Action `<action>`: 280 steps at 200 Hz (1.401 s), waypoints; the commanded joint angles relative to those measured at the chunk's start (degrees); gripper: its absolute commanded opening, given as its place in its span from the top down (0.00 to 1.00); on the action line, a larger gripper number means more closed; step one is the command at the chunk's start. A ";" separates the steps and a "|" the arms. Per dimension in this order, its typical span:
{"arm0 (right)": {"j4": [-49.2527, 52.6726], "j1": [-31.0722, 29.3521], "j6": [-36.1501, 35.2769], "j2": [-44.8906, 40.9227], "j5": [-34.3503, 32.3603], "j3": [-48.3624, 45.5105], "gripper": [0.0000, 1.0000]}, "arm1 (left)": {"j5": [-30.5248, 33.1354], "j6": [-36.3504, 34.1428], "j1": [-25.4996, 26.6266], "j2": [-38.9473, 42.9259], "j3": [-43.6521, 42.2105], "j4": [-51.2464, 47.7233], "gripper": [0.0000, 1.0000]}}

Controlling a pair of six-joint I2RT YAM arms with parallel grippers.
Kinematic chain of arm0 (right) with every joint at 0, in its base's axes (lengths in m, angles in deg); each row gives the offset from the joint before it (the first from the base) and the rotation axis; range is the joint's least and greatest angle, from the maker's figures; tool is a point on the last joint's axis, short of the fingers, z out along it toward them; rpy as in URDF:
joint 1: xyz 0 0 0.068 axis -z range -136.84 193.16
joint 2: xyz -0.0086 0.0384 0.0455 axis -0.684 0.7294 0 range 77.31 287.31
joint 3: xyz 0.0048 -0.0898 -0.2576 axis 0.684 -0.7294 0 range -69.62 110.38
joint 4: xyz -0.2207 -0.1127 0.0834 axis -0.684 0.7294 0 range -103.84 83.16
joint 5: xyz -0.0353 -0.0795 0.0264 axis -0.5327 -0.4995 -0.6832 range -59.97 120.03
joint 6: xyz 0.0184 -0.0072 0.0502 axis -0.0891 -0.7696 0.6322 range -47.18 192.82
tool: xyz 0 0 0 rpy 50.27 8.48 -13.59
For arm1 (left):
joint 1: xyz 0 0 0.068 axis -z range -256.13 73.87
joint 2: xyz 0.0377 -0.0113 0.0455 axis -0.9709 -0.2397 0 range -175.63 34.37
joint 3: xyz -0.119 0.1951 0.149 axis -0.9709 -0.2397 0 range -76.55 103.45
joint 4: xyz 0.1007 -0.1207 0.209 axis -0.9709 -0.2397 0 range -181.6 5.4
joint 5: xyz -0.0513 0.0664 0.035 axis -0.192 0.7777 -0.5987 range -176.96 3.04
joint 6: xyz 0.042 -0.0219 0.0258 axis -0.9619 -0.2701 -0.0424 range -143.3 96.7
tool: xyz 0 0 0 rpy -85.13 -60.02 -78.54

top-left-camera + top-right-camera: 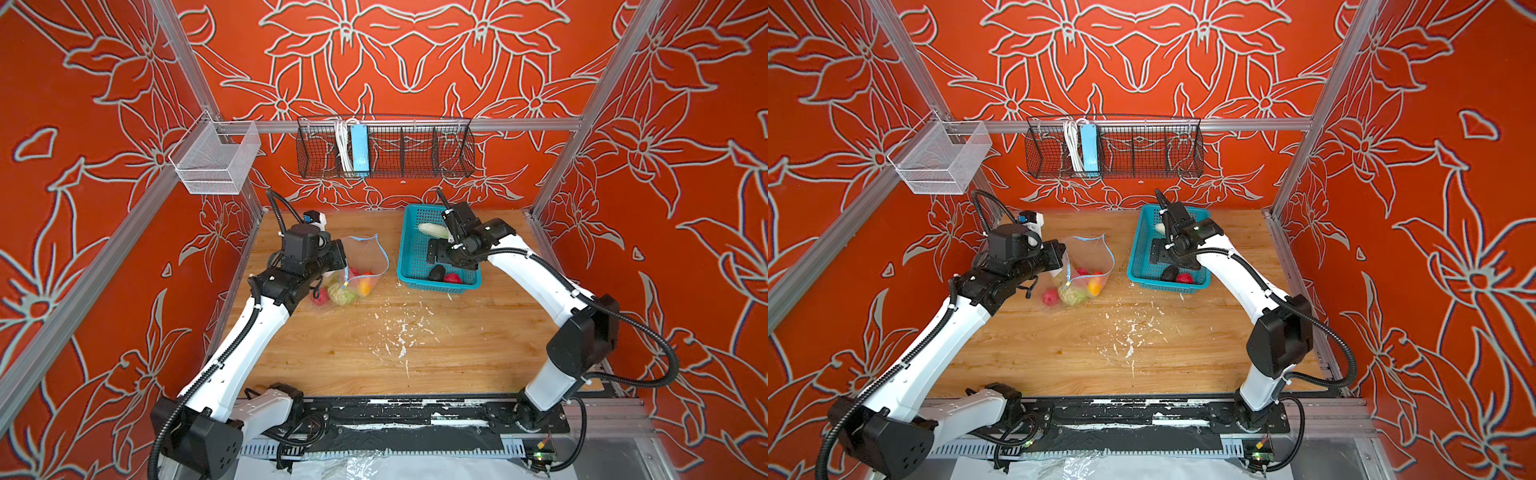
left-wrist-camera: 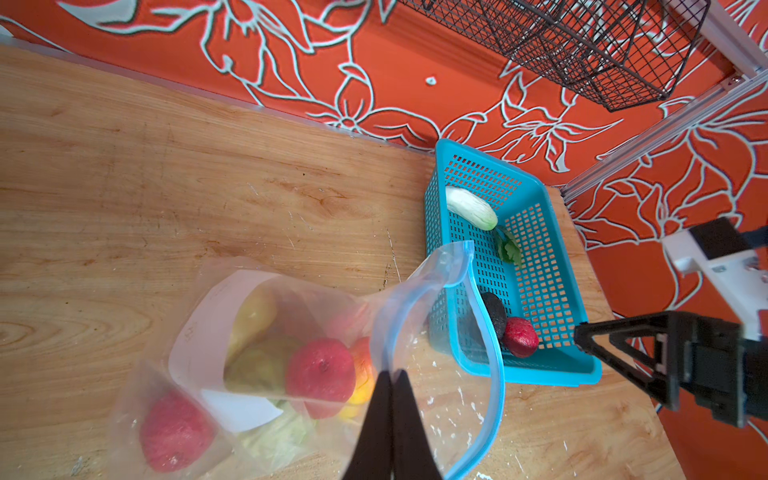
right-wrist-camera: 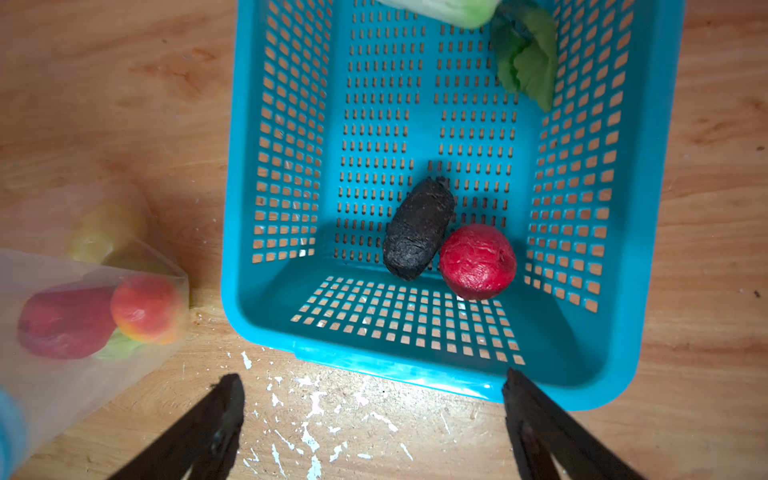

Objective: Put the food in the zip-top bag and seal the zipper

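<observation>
The clear zip-top bag [image 1: 365,259] stands on the left of the table with its mouth open, held up by my left gripper [image 2: 392,376], which is shut on its rim by the blue zipper [image 2: 494,365]. Inside it lie red fruits [image 2: 320,370], green cabbage [image 2: 274,436], an orange pepper [image 1: 365,286] and a yellow potato [image 2: 253,316]. My right gripper [image 3: 373,376] hangs open and empty over the near edge of the teal basket [image 3: 374,365]. That basket holds a white radish [image 1: 432,230], a dark avocado [image 3: 417,228] and a red fruit [image 3: 478,262].
A green leaf piece [image 3: 528,62] lies in the basket's far corner. On the back wall hang a black wire basket [image 1: 415,153] with a light-blue power strip [image 1: 359,149], and on the left wall a white mesh basket [image 1: 216,158]. White flecks [image 1: 399,332] mark the wooden table [image 1: 478,353].
</observation>
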 commanded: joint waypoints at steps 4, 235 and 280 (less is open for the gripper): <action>5.91 0.28 3.20 3.28 -1.87 3.66 0.03 | -0.75 0.01 -0.31 1.15 0.64 0.30 1.00; 11.45 0.26 13.63 24.97 -4.08 17.46 0.18 | -0.77 0.09 -0.31 1.78 0.38 0.37 1.00; 11.65 0.26 13.83 26.39 -4.65 18.11 0.19 | -1.06 0.14 -0.31 1.66 0.38 0.45 1.00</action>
